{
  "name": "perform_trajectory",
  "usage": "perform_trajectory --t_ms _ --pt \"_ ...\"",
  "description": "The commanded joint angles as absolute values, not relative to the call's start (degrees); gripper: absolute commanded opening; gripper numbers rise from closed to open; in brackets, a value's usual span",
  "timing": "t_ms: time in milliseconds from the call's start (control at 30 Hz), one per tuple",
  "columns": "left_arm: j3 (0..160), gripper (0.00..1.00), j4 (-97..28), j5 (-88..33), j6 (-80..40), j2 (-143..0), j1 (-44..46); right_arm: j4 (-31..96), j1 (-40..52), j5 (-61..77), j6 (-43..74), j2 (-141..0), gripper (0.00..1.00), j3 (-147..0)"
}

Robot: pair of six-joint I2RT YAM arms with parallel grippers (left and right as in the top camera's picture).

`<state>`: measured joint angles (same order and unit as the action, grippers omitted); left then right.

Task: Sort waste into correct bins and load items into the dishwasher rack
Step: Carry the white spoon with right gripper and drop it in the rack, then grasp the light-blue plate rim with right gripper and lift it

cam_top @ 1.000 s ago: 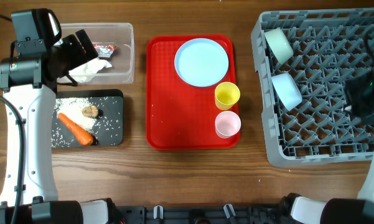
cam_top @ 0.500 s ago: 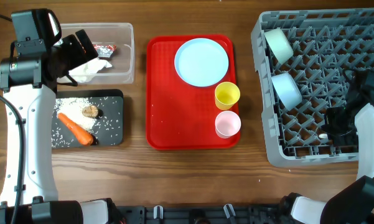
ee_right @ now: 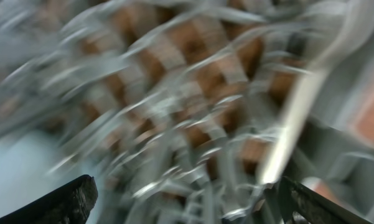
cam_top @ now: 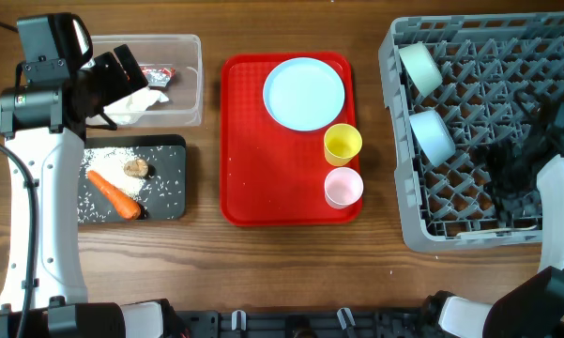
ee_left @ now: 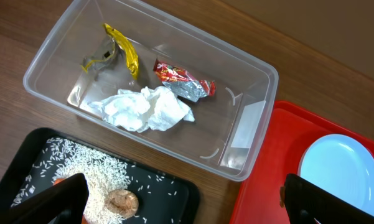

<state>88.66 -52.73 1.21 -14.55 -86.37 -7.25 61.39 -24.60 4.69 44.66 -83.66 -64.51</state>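
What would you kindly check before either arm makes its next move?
1. Open, empty left gripper above the clear tub: ok.
2. Jaws of the right gripper apart over the dishwasher rack: ok.
3. Right fingers clear of the rack's pegs: cannot tell, that wrist view is blurred.
4. Waste sorted, with wrapper, tissue and yellow scrap in the tub, and carrot, rice and brown lump on the black tray: ok.
5. Both bowls in the rack: ok.
6. Loading of plate, yellow cup and pink cup: not ok, they sit on the red tray.
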Motion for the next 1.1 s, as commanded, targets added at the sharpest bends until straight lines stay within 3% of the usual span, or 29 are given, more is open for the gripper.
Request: perform_trajectory --t_ms 0,67,167,300,467,667,1067 --pt "88.7 1.00 -52.6 1.1 -15.5 -86.6 -7.5 60.3 -24.5 31.5 20.5 -83.2 0.86 -75.5" --pt "88.7 1.00 -52.6 1.1 -15.5 -86.6 -7.5 60.9 -21.5 32.4 17.9 -82.5 0.90 -83.2" --pt "88.7 1.00 -52.6 1.1 -15.5 -86.6 -7.5 59.9 -11.1 23.0 18.8 -82.4 0.99 -92.8" --pt "88.7 1.00 -52.6 1.1 -15.5 -86.6 -7.5 52.8 9.9 5.1 23.0 -84.3 1.00 -97.1" --pt "88.7 1.00 -52.6 1.1 -15.5 -86.6 -7.5 46.0 25.0 0.9 20.5 -96.9 0.99 -97.1" --pt "88.7 1.00 -52.6 1.1 -15.5 -86.6 -7.5 44.6 30.2 -1.5 9.0 -112.5 0.99 -97.1" --pt "88.7 1.00 -52.6 1.1 -15.5 -86.6 -7.5 42.2 30.9 -2.1 2.1 -125.8 0.71 -97.1"
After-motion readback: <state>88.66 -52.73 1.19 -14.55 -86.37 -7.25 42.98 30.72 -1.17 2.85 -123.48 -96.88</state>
